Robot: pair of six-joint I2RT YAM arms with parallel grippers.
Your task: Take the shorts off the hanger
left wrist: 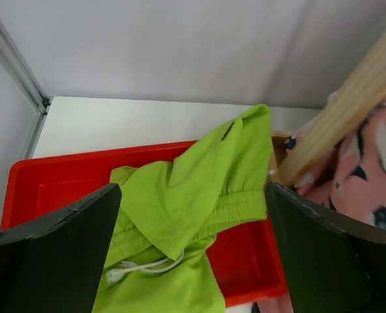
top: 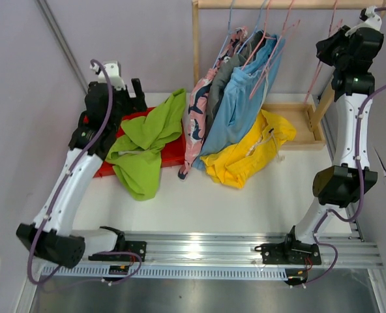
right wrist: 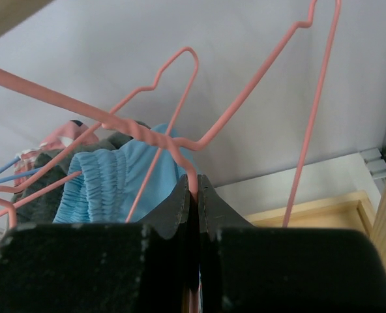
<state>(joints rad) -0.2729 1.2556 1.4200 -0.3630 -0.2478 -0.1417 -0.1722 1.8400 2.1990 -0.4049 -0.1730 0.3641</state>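
The lime green shorts (top: pixel 144 140) lie crumpled over the red bin (top: pixel 173 153) and also show in the left wrist view (left wrist: pixel 180 215). My left gripper (top: pixel 135 91) hangs open and empty above them (left wrist: pixel 193 195). The yellow shorts (top: pixel 248 153) lie on the table. The light blue (top: pixel 235 114), dark grey (top: pixel 222 85) and pink printed shorts (top: pixel 196 117) hang on hangers from the wooden rail (top: pixel 278 4). My right gripper (top: pixel 326 47) is up by the rail, shut (right wrist: pixel 193 182) on the wire of an empty pink hanger (right wrist: pixel 173 153).
A shallow wooden tray (top: pixel 300 124) sits at the back right under the rack. The rack's wooden post (left wrist: pixel 349 111) stands just right of the red bin (left wrist: pixel 49 182). Another pink hanger wire (right wrist: pixel 310 130) hangs right of my right fingers.
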